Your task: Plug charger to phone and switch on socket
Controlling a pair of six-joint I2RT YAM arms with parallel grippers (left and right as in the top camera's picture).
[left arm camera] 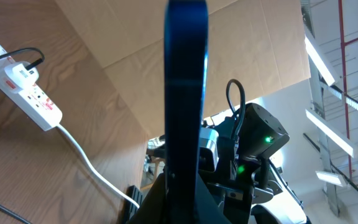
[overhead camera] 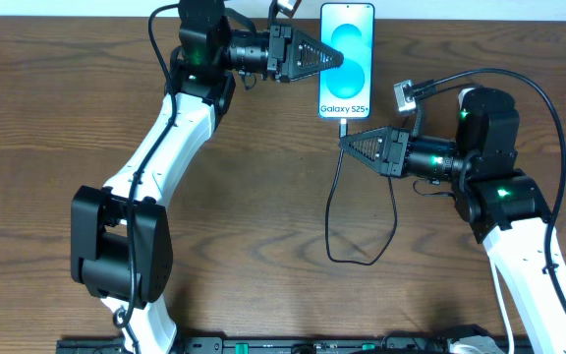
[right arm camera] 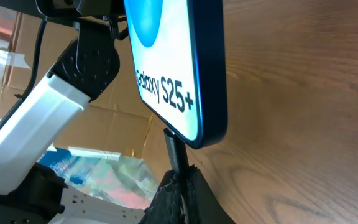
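The phone is held up above the table's far middle, screen lit blue, "Galaxy" text at its near end. My left gripper is shut on its left edge. In the left wrist view the phone is a dark edge-on bar rising from between my fingers. My right gripper is shut on the charger just behind its plug. That plug meets the phone's bottom edge; how deep it sits cannot be told. The socket appears only in the left wrist view, white, with a black cable plugged in.
The charger cable loops toward the front of the table between the two arms. A white cord runs from the socket across the wood. The left arm's base stands at front left. Cardboard boxes stand beyond the table.
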